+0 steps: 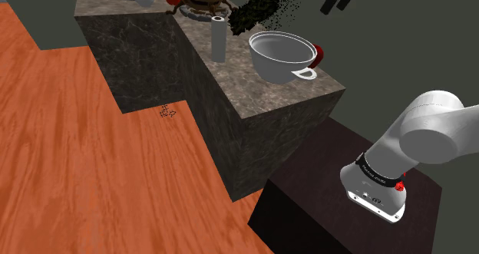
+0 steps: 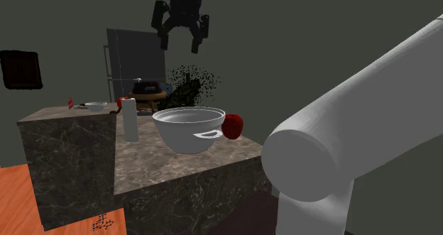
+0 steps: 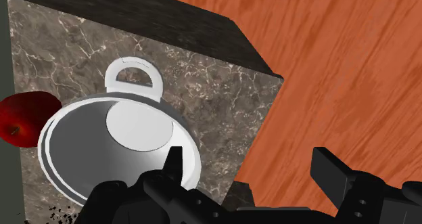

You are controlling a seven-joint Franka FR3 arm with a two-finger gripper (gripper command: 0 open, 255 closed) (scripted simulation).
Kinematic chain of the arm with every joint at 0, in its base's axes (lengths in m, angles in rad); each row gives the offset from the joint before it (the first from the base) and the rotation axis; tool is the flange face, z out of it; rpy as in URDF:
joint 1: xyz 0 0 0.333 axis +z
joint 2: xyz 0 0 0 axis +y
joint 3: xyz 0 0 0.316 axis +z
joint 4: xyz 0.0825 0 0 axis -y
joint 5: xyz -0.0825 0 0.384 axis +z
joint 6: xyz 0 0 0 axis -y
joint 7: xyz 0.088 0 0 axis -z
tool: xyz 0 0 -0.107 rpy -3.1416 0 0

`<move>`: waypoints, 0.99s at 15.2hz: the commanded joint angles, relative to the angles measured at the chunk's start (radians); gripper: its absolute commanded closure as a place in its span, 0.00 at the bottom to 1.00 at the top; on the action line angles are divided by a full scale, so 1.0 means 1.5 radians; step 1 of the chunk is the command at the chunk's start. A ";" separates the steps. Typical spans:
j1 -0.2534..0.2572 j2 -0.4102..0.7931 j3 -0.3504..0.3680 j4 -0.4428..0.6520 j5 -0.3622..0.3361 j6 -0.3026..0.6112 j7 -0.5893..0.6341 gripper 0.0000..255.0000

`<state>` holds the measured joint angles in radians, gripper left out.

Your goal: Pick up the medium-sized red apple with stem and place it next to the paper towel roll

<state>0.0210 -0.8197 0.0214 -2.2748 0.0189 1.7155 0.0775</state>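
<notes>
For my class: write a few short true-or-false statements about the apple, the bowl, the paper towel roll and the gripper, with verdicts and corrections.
1. The red apple sits on the counter right beside the white bowl. True.
2. The gripper is shut on the apple. False: it is open, holds nothing and hangs high above the counter.
3. The paper towel roll stands upright on the counter. True.
4. The apple is touching the paper towel roll. False: they are apart, with the white bowl standing between them.
5. The white bowl has fruit inside it. False: in the wrist view its inside is bare.
</notes>
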 commanded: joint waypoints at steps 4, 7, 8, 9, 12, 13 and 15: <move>-0.013 0.018 -0.033 -0.022 -0.020 0.038 -0.033 0.00; -0.025 0.043 -0.066 -0.038 -0.039 0.077 -0.065 0.00; -0.030 0.053 -0.077 -0.042 -0.045 0.090 -0.076 0.00; -0.034 0.064 -0.089 -0.045 -0.050 0.103 -0.087 0.00; -0.045 0.099 -0.123 -0.050 -0.066 0.143 -0.119 0.00; -0.048 0.113 -0.134 -0.050 -0.070 0.157 -0.129 0.00; -0.055 0.141 -0.157 -0.047 -0.078 0.183 -0.151 0.00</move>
<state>-0.0544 -0.6288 -0.1934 -2.3402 -0.0899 1.9628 -0.1288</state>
